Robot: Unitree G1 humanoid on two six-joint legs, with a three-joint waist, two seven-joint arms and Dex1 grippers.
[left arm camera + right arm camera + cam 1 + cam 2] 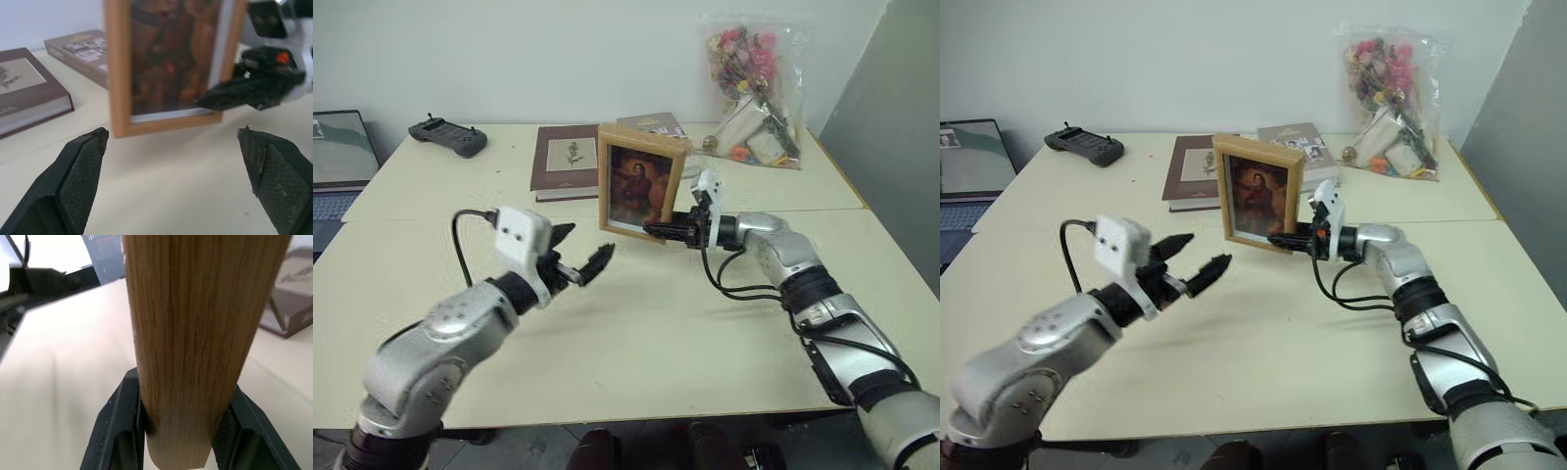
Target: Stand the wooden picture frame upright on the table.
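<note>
So the wooden picture frame (640,188) is held upright in the air above the middle of the table (636,333), leaning a little, picture side toward the robot. The right gripper (658,231) comes in from about 3 o'clock and pinches the frame's lower right corner, one black finger on each face of the wood (the right wrist view shows the side rail clamped square between the pads). The left gripper (579,260) is at roughly 7 o'clock from the frame, just short of it, fingers spread wide and holding nothing.

Handling-wise, my guess: it's light and stiff, a pale wood rim with visible grain and softly rounded edges, so it won't flex in a pinch. The front probably has glass or clear plastic over the reddish-brown portrait, so I'd treat it as breakable and a bit slick, and grab the wood rail, not the pane. A low corner grip like this one steers it fine but gives little say over tipping; a flat frame on a smooth cream tabletop can slide or topple easily.

Behind it at 11 to 12 o'clock lie a maroon hardcover book (564,162) and a grey book (652,124), both flat, matte slabs.
</note>
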